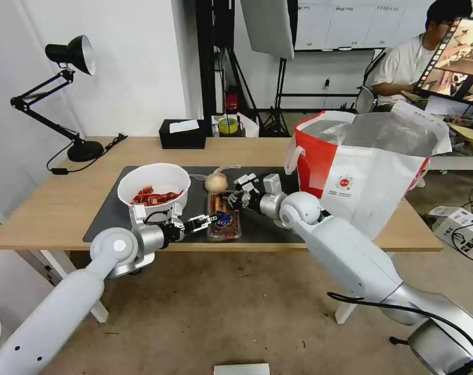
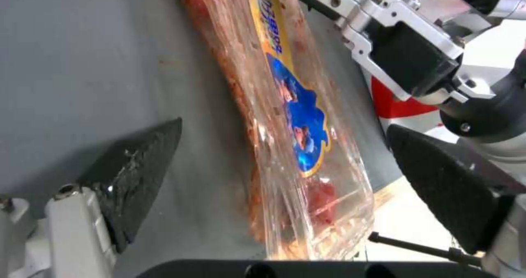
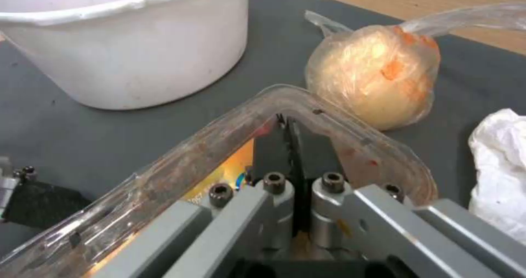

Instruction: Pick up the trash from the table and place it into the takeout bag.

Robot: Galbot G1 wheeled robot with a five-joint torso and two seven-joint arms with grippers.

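Two tools meet at the clear hinged tray [image 1: 224, 217], which lies on the dark grey mat [image 1: 111, 213] near the front edge of the desk [image 1: 54, 203]. The right tool [image 1: 234, 198] is pressed together on the tray's far rim; in the right wrist view its fingers [image 3: 296, 155] pinch the thin curved lip at one corner. The left tool [image 1: 203, 222] stands spread at the tray's near left side, and its black pads [image 2: 137, 167] sit apart on either side of the tray's end without touching it.

The grip looks risky. It holds only a flimsy plastic lip at one corner, so the tray could bend, slip out or hinge open once lifted, spilling its red food bits over the mat. The tray's near end also lies close to the desk's edge, so a drag could push it off.

The white bowl [image 1: 153, 186] stands just left of the tray and holds red scraps. The beige wrapped ball [image 1: 216, 182] lies just beyond the tray, close to the right tool, and a swing could knock it. The crumpled tissue [image 3: 501, 167] lies beside the ball. The takeout bag [image 1: 369, 166] stands open on the desk to the right, its foil lining showing; I cannot tell what is inside.
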